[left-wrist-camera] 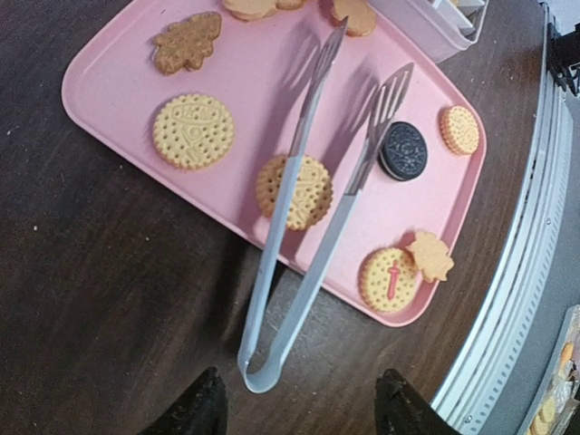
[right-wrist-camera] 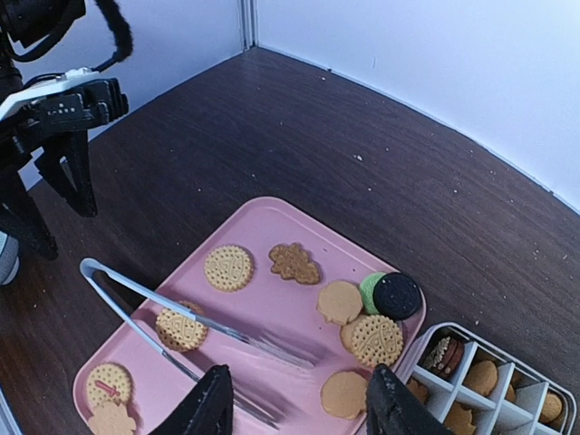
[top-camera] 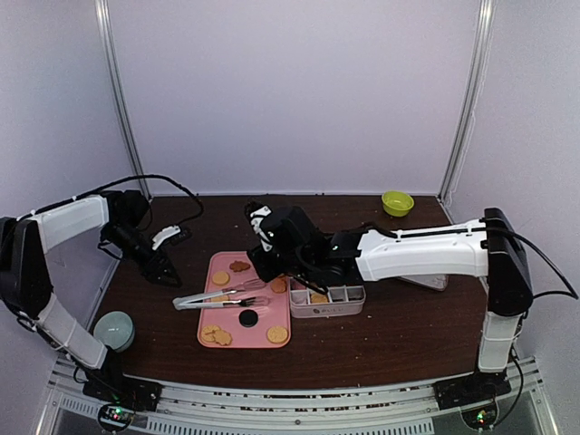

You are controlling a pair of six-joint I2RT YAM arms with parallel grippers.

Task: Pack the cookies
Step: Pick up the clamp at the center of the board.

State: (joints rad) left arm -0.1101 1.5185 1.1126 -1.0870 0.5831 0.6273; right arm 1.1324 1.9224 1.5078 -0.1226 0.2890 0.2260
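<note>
Cookies lie on a pink tray (top-camera: 272, 313): golden rounds (top-camera: 220, 278), a brown leaf shape (top-camera: 239, 266) and a black one (top-camera: 247, 318). The left wrist view shows a golden round (left-wrist-camera: 193, 131), a black cookie (left-wrist-camera: 402, 150) and a round with a red mark (left-wrist-camera: 390, 279). The right wrist view shows a green cookie (right-wrist-camera: 369, 290) beside a black one (right-wrist-camera: 397, 294). A white compartment box (top-camera: 337, 311) right of the tray holds several cookies (right-wrist-camera: 444, 355). My left gripper (top-camera: 165, 270) is open and empty above the table, just short of the tongs' bend (left-wrist-camera: 299, 412). My right gripper (top-camera: 270, 268) is open and empty over the tray's right part (right-wrist-camera: 294, 408).
Metal tongs (top-camera: 222, 297) lie across the tray, their bend off its left edge (left-wrist-camera: 258, 372). A green bowl (top-camera: 397, 202) stands at the back right. A grey-green round object (top-camera: 113, 328) sits at the front left. The table's front edge with its rail (left-wrist-camera: 517, 299) is close by.
</note>
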